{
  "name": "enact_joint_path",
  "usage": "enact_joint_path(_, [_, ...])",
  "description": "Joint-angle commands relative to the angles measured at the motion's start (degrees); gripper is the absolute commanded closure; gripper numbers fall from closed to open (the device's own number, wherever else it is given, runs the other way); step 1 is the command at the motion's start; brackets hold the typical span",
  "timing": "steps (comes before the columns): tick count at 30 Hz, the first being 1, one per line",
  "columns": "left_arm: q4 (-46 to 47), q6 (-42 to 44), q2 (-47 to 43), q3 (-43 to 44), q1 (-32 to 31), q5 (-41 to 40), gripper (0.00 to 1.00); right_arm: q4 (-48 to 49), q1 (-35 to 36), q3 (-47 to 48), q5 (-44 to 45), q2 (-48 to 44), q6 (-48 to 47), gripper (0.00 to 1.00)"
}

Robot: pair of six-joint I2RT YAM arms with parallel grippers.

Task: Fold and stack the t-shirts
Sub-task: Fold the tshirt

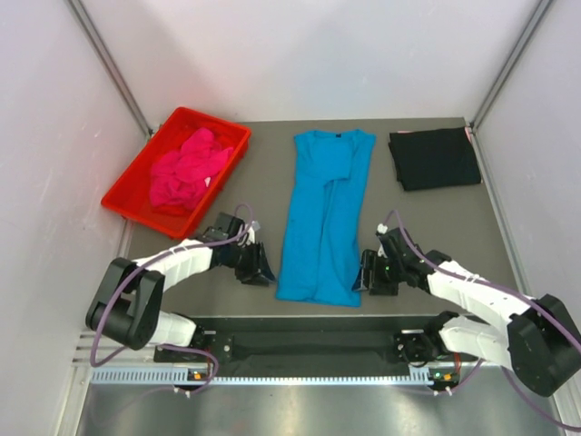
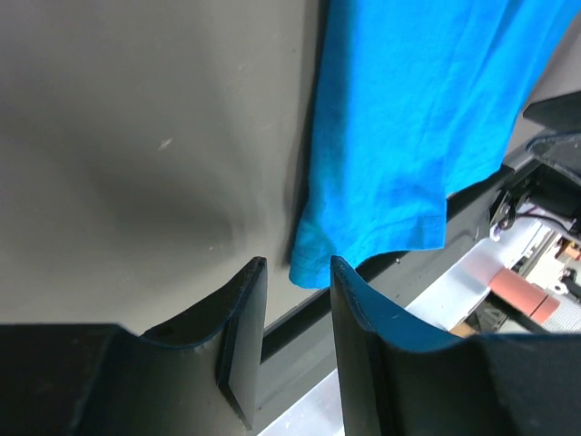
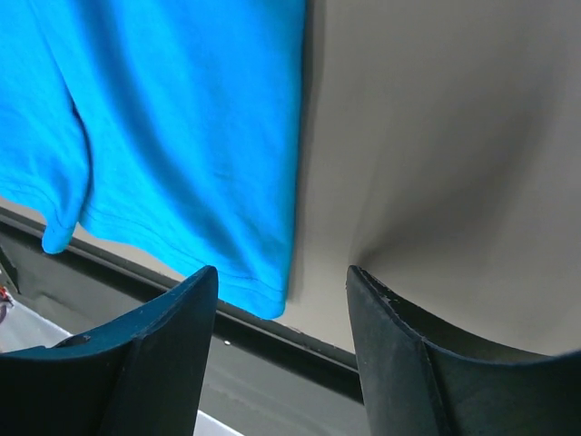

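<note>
You have the bright turquoise-blue cotton t-shirt [image 1: 324, 218] lying flat in the middle of the grey worktop [image 1: 245, 182]. It is folded lengthwise into a long narrow strip, with its collar at the far end and its hem towards the near edge. Your left jaws sit low over the worktop just beside the hem's left corner. In the left wrist view they stand partly open with nothing between them, and the blue corner [image 2: 408, 118] lies just beyond the tips, not pinched. Your right jaws sit just beside the hem's right corner. In the right wrist view they stand wider apart and hold nothing, and the edge of the blue cloth [image 3: 182, 118] runs down towards the gap between them. The black t-shirt [image 1: 434, 157] lies folded into a neat rectangle at the far right of the worktop, well apart from both arms. The magenta-pink t-shirt [image 1: 188, 170] lies crumpled in a heap inside the red plastic tray [image 1: 134, 173], which sits at an angle at the far left.
</note>
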Motion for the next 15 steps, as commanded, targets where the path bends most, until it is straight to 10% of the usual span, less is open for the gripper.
enact_joint_path(1, [3.84,-1.96,-2.38,-1.56,-0.33,-1.34,0.61,5.04,2.7,0.09,2.04,-0.96,3.09,0.41])
enact_joint_path(15, [5.86,-4.42,-4.75,-5.43,-1.12,-3.98,0.61,8.38,7.19,-5.71,6.79,-2.98,9.6,0.42])
